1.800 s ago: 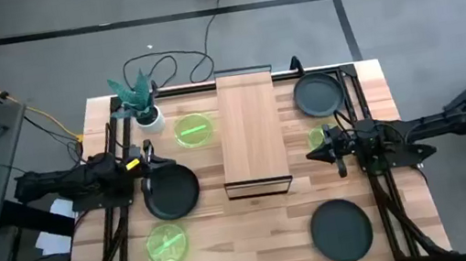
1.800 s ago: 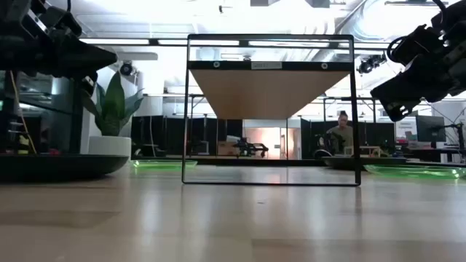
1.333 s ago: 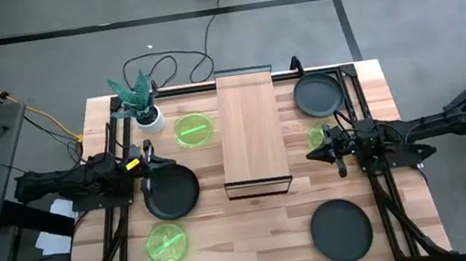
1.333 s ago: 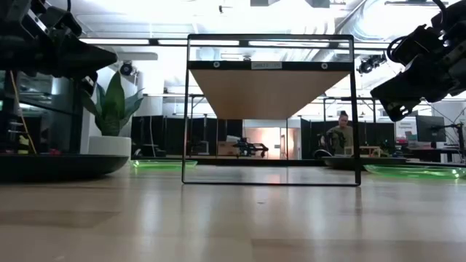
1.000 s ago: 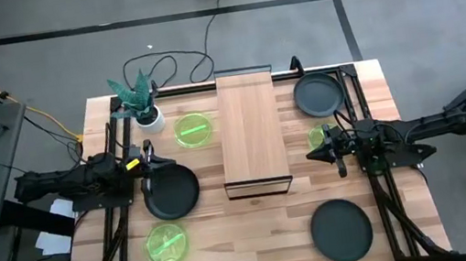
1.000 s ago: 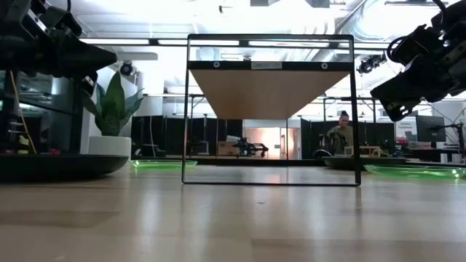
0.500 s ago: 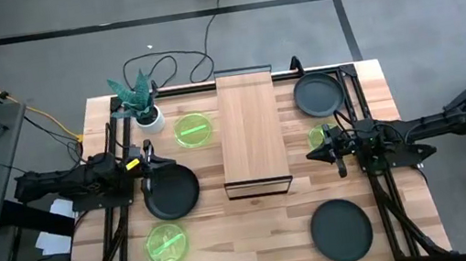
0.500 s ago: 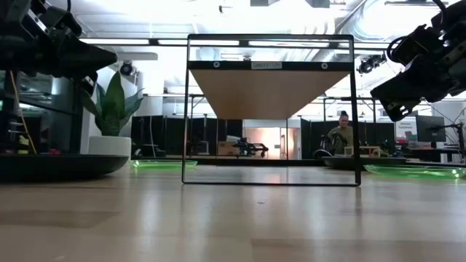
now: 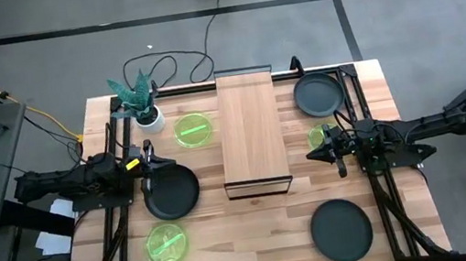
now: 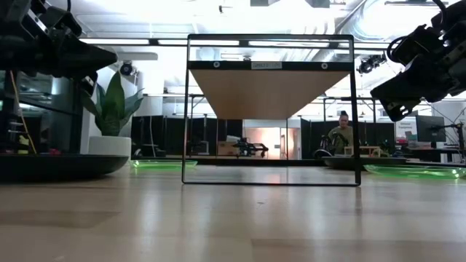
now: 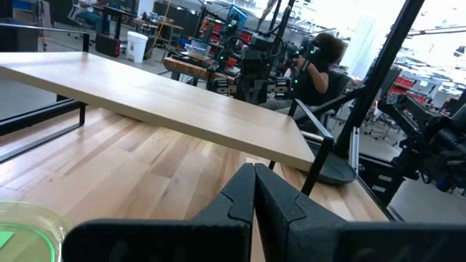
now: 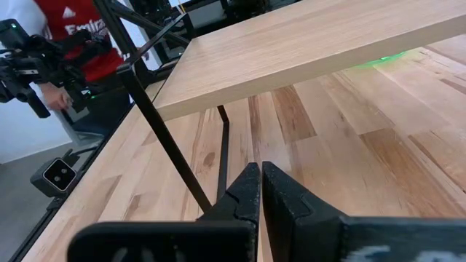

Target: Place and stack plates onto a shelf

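Plates lay spread over the wooden table point(image 9: 257, 229), none of them on the shelf point(image 9: 251, 128). The shelf stood at the middle of the table, and its long axis ran from the near edge to the far edge; its near short end showed the thin black frame, and its top board was bare.

On the left side, one green plate point(image 9: 193, 129) lay just beside the shelf toward the far end, next to a white pot with a plant point(image 9: 144, 102). A dark grey plate point(image 9: 171, 193) lay nearer, and a second green plate point(image 9: 167, 246) lay still nearer, close to the table's near edge. On the right side, a dark grey plate point(image 9: 318, 96) lay at the far corner, a third green plate point(image 9: 316, 137) lay between the shelf and the right arm, partly hidden by that arm, and another dark grey plate point(image 9: 341, 230) lay at the near right. All plates lay flat, apart from each other.

The left gripper point(image 9: 148, 168) hung over the far left rim of the dark grey plate on the left side and pointed toward the shelf. In the left wrist view its fingers point(image 11: 240, 200) were pressed together with nothing between them. The right gripper point(image 9: 326, 146) hung above the table beside the third green plate and pointed toward the shelf too. In the right wrist view its fingers point(image 12: 247, 191) were also pressed together and held nothing.
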